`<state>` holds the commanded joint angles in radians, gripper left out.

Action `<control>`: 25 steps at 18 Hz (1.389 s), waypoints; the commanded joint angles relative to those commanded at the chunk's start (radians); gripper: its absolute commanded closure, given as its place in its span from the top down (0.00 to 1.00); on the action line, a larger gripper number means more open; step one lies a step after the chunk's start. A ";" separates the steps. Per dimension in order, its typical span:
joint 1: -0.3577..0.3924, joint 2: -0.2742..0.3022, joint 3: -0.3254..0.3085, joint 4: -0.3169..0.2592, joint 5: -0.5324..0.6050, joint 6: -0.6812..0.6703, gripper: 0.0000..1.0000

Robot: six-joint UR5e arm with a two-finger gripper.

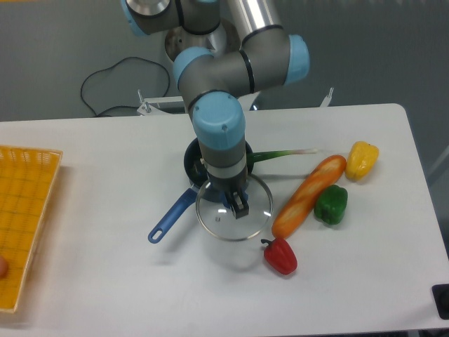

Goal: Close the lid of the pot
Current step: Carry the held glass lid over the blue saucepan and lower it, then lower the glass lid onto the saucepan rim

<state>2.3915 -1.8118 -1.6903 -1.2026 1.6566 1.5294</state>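
No text, label, brand, number or sign can be read anywhere on the table or robot

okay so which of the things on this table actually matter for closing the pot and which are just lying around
Job:
pot
lid, held by the gripper

Lying about:
red pepper
green pepper
yellow pepper
baguette
green onion
yellow basket
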 joint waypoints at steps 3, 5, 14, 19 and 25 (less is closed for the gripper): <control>-0.002 0.040 -0.038 0.000 0.003 0.000 0.56; -0.002 0.066 -0.063 0.000 0.002 0.000 0.56; 0.000 0.120 -0.140 0.002 0.003 0.005 0.56; 0.003 0.144 -0.184 0.005 0.003 0.011 0.56; 0.018 0.175 -0.227 0.014 0.003 0.021 0.56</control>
<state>2.4099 -1.6368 -1.9174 -1.1889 1.6598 1.5508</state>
